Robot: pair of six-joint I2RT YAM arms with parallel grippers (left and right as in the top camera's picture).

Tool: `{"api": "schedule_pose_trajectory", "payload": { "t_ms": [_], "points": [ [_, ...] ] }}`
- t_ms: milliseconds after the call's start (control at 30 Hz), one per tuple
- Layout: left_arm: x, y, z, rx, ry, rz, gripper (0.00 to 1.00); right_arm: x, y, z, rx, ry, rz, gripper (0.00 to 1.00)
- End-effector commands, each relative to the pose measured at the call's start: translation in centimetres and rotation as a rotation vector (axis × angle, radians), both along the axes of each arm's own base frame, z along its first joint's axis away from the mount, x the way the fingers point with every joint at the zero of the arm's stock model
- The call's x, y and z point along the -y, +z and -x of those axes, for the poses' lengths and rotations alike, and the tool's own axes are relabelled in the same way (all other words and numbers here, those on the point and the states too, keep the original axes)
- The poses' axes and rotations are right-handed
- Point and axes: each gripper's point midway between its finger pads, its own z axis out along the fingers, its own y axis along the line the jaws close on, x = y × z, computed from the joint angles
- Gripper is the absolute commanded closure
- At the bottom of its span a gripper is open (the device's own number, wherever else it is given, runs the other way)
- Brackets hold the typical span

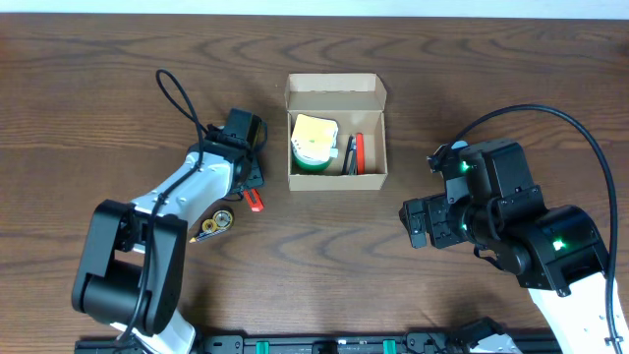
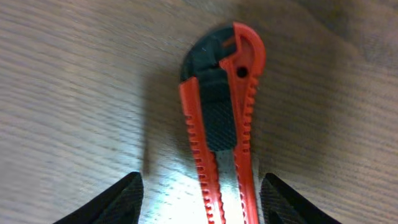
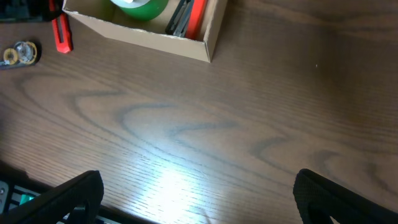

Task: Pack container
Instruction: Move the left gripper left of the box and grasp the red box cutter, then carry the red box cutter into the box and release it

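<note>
The left end effector [image 2: 200, 182] hangs low over the desk [image 1: 98, 98] with its jaws partly open and empty. They straddle a red and black utility knife [image 2: 217, 118], which lies flat between them with its rounded end pointing ahead of the fingertips. Bare wood shows on both sides of the handle, so neither finger appears to touch it yet. The container [image 1: 335, 181] sits a little ahead and to the right of this end effector. Its flap is folded back, and a green tape roll [image 1: 314, 147] and some slim red and black things are already inside. The step in hand looks like gripping the knife. To do it well, the end effector should settle until the pads flank the ribbed red edges, stay centred so both sides meet together, and close across the narrow width. A grip on the dark slider may slip. A small round item [image 1: 218, 224] lies just behind and left, apart from the knife. The right end effector [image 3: 198, 186] is wide open and holds nothing, with the container ahead and to its left.
</note>
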Motion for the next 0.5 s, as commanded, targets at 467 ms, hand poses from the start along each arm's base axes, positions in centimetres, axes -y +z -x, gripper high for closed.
{"api": "schedule_pose_trajectory", "payload": {
  "t_ms": [467],
  "points": [
    [0.06,-1.29,0.39,-0.037,-0.022,0.010,0.74,-0.20,0.08,0.09,0.003,0.018,0.001,0.01]
  ]
}}
